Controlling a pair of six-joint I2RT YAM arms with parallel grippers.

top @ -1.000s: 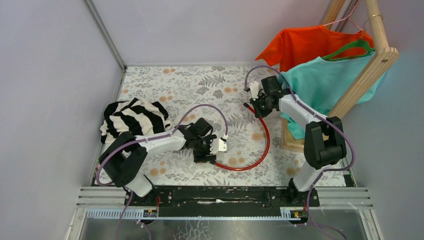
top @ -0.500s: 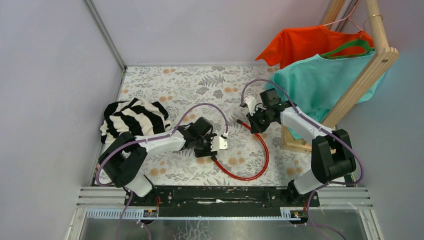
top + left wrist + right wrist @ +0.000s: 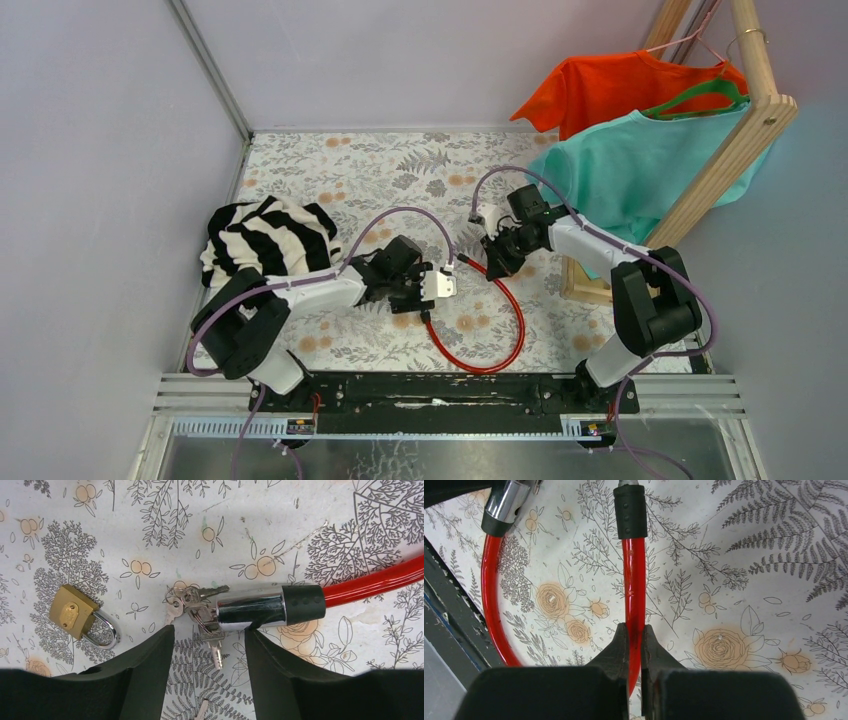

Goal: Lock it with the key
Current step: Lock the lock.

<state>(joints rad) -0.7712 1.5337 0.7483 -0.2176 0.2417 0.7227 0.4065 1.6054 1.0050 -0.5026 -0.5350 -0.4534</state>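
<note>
I'm watching the right gripper [image 3: 634,630] pinching the red cable [image 3: 633,580] tight between its fingers, a little back from the black-sleeved free end [image 3: 629,510]. That end is pointing straight away from the gripper, its axis running up the wrist view. From there the cable is looping round toward the near edge of the floral table cover [image 3: 350,170] and back to the chrome lock barrel [image 3: 250,611].

In the left wrist view the barrel is lying flat, its long axis left to right, with the cable leaving on the right. The bunch of keys [image 3: 192,602] is sitting against its left end; I can't tell whether one is seated inside. The left gripper [image 3: 210,635] is standing with jaws apart, straddling the keys and gripping nothing. A brass padlock [image 3: 72,614] is lying well to the left. From above, the free end and the barrel are near each other but apart.
</note>
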